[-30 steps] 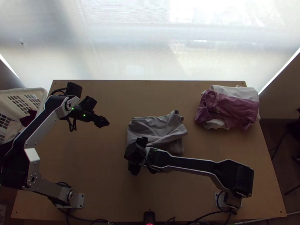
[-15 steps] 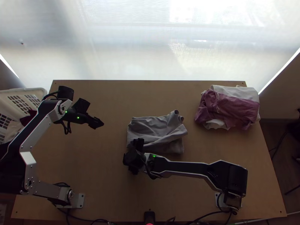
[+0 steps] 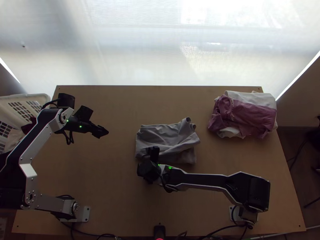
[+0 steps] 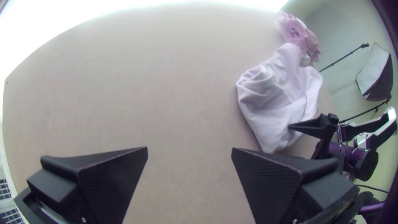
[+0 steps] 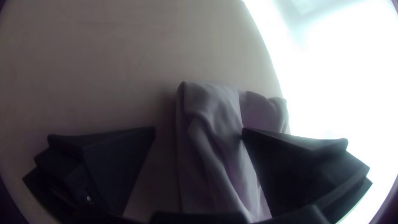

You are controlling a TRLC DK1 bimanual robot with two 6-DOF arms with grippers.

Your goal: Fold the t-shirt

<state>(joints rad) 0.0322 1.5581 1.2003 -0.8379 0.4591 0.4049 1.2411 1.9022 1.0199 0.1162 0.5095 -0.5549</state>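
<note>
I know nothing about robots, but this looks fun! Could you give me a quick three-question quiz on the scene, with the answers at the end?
1. True or false: the left gripper is open, with no cloth between its fingers.

2. Which of these is nearest the right gripper?
A. the pink and white pile
B. the grey t-shirt
C. the left arm's base

3. Fill in the blank: as the top view shows it, the white basket stands just off the ____ side of the table.

Key: 1. True; 2. B; 3. left
</note>
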